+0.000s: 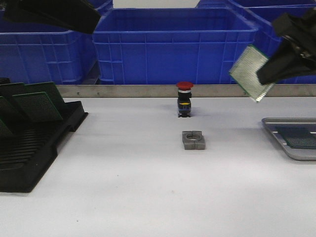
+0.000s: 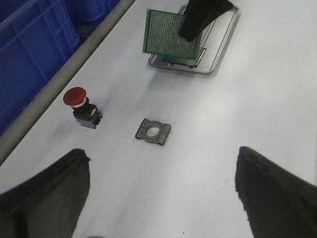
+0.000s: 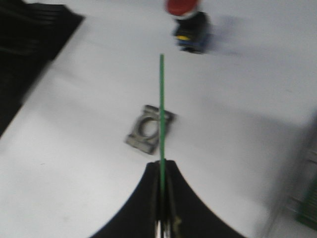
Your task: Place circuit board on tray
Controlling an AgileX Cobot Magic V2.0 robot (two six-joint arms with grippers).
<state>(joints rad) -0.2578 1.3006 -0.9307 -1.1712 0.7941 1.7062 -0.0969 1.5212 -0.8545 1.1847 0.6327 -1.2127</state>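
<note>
My right gripper (image 1: 270,75) is shut on a green circuit board (image 1: 249,73) and holds it tilted in the air, above and to the left of the silver-grey tray (image 1: 276,129) at the table's right edge. One board (image 1: 300,142) lies in the tray. In the right wrist view the held board (image 3: 161,106) shows edge-on between the closed fingers. In the left wrist view the held board (image 2: 166,32) hangs in front of the tray (image 2: 218,57). My left gripper (image 2: 161,171) is open and empty, high over the table's left side (image 1: 54,15).
A black slotted rack (image 1: 34,148) with several green boards stands at the left. A red push button (image 1: 184,98) and a grey metal clamp block (image 1: 193,139) sit mid-table. Blue bins (image 1: 173,44) line the back behind a metal rail.
</note>
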